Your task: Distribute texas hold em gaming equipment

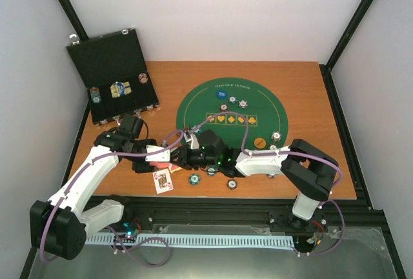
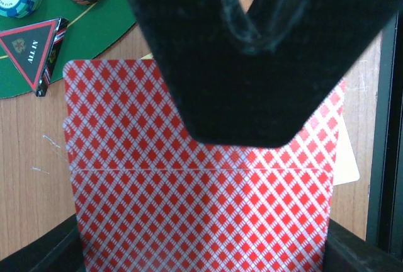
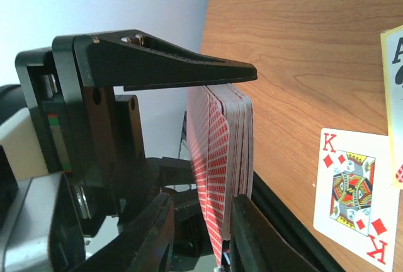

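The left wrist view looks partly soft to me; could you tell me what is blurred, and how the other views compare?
Left wrist: the right gripper close to the lens is a blurred dark mass, while the red-backed cards are crisp. Right wrist: its near foreground is soft, the king of diamonds sharp. Top external: evenly lit.

The left gripper and right gripper stood nose to nose over the near-left worktop. Their jaws crowded the red-backed deck, with hardly any gap between them. Beneath the arms a face-up king and three loose chips cluttered the near edge. The open case filled the far-left corner. A cluster of chips and an orange button dotted the green mat. Bare wood right of the mat lay open.
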Available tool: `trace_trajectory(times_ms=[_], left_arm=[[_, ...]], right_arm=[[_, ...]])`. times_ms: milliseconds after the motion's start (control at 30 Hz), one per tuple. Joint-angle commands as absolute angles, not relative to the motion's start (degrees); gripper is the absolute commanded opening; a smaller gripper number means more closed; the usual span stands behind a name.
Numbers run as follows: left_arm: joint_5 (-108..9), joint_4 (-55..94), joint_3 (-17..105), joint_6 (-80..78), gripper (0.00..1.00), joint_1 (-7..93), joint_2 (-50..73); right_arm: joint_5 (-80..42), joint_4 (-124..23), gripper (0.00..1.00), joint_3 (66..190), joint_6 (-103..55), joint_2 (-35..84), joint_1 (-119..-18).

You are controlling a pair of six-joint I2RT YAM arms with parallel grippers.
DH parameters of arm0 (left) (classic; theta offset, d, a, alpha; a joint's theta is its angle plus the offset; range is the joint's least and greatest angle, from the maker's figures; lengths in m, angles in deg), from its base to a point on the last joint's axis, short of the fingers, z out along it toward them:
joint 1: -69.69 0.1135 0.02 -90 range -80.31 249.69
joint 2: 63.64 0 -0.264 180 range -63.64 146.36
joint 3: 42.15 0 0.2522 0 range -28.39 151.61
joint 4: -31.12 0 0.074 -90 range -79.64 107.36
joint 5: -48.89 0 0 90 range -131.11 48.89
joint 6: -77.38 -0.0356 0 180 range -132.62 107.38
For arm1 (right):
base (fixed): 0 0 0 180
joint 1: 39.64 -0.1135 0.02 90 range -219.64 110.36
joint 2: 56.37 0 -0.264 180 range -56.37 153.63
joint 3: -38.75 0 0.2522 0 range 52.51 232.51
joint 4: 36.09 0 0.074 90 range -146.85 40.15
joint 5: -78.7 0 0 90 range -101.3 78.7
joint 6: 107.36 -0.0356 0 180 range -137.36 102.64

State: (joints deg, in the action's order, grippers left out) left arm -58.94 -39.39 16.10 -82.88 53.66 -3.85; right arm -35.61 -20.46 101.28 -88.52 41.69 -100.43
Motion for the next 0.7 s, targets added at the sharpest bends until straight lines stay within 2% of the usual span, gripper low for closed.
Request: trace_trajectory(times_ms=[0, 367, 667], left_arm=[[-60.63, -39.22, 18.36, -82.53, 0.54, 53.35, -4.53], [-60.52, -39.16, 18.22, -82.60, 0.54, 53.34, -4.83], [-58.43, -38.30, 17.09, -83.05, 0.53, 53.34, -4.40]], right_arm=[[-35.42, -18.04, 0.17, 102.27, -89.39, 42.65, -100.81], [-34.79, -16.67, 0.03, 101.83, -90.67, 43.13, -100.81], [-34.19, -16.19, 0.03, 98.84, -91.29, 38.92, -98.89]])
